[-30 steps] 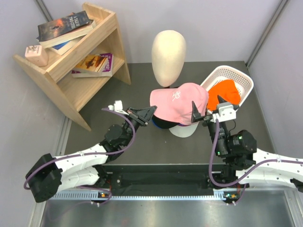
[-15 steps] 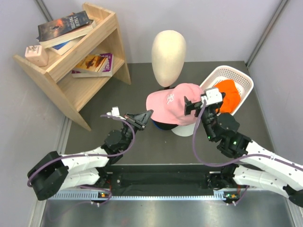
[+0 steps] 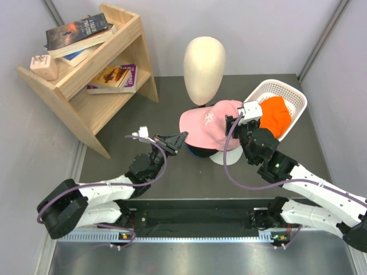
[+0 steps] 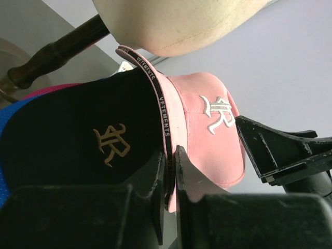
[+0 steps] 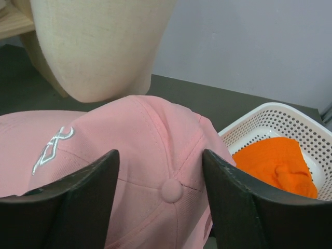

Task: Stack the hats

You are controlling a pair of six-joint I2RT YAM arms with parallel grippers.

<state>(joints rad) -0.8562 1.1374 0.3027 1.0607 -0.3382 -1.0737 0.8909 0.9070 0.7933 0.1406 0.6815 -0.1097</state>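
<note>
A light pink cap (image 3: 206, 121) lies on top of the stack of hats in front of the mannequin head. A black cap (image 3: 196, 150) and a white brim (image 3: 221, 158) show under it. My left gripper (image 3: 181, 138) is just opening at the pink cap's brim edge (image 4: 168, 129); in the left wrist view the black cap (image 4: 88, 140) sits just to the left, with magenta and blue edges at the far left. My right gripper (image 3: 234, 127) is open, its jaws on either side of the pink cap's crown (image 5: 166, 155). An orange bucket hat (image 3: 273, 116) lies in the basket.
The cream mannequin head (image 3: 203, 62) stands just behind the stack. The white slatted basket (image 3: 289, 91) lies tilted at the right. A wooden shelf (image 3: 92, 74) with books stands at the back left. Grey walls close in the dark table on both sides.
My right gripper has swung from the cap's right side down and back over its crown. The pink cap has shifted slightly left and back. The left gripper has begun to open at the brim.
</note>
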